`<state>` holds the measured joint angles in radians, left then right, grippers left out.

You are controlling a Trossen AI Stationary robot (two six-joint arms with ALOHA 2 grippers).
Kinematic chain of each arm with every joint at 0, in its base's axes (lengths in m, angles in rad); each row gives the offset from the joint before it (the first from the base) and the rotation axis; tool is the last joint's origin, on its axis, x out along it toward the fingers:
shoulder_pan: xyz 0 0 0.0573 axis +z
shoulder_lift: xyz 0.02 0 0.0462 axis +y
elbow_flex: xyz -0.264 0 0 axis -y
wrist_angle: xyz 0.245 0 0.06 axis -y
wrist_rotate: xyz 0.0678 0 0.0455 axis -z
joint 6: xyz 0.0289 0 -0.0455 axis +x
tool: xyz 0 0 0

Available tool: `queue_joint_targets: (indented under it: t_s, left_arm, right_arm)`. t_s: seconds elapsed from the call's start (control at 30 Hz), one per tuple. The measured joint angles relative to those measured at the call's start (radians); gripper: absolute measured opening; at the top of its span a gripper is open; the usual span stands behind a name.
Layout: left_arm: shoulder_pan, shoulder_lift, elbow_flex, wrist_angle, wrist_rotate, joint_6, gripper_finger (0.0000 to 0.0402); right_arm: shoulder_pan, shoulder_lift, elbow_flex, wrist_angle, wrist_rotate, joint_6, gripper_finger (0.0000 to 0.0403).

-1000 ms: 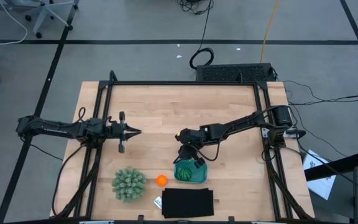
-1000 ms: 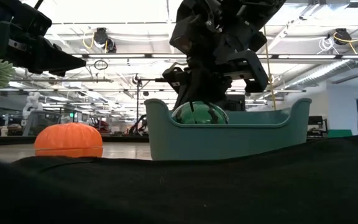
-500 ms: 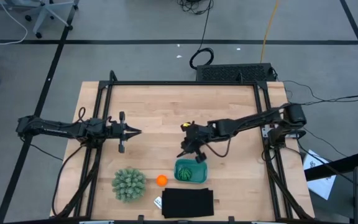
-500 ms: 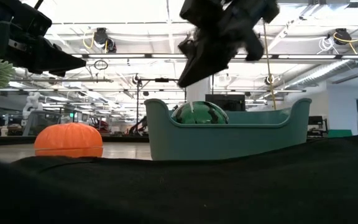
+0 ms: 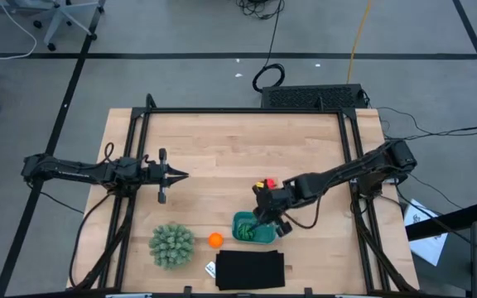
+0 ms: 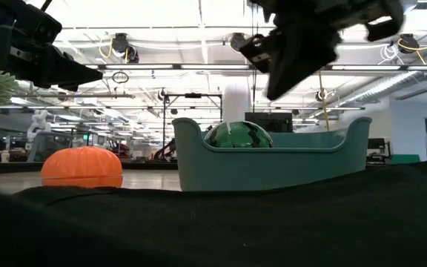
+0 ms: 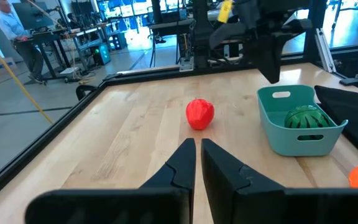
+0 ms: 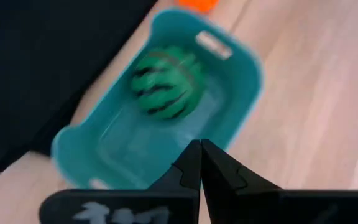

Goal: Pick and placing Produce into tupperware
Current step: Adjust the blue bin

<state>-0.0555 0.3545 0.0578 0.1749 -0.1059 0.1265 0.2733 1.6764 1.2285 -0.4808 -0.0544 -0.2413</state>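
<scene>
With the dark green striped toy ball (image 8: 164, 84) already lying inside the shallow teal plastic tupperware (image 8: 241, 68), the right gripper (image 5: 270, 217) hangs above that container, its jaws together and empty, the ball just ahead of and below the tips. The red toy fruit rests on the bare wooden table (image 5: 222, 141), near the container and, in the high view, just behind the right gripper's wrist; the orange toy ball (image 5: 214, 240) sits on the far side of the container from the jaws, near a spiky pale-green plant (image 5: 171, 244) and a flat black rectangular mat (image 5: 250, 270). The left gripper (image 7: 197, 148) waits well apart over the table's left half, jaws together, pointing toward the red fruit. The step in hand appears to be reaching for a second piece, probably the red fruit, though the target cannot be told for certain. To do it well, the jaws should part fully before descent, come down with the fruit centred between them, and close on its round body rather than its top, lifting clear of the container's rim before moving over it
</scene>
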Motion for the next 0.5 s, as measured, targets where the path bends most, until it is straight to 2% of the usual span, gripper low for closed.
queue_joint_targets:
  t_s: [0.4,0.5]
  left_arm:
    - [0.0,0.0,0.0,0.0,0.0,0.0,0.0031]
    - [0.0,0.0,0.0,0.0,0.0,0.0,0.0031]
  right_arm:
    - [0.043,0.0,-0.017,-0.08,-0.006,-0.011,0.0]
    - [0.043,0.001,-0.049,-0.056,-0.056,-0.013,0.0]
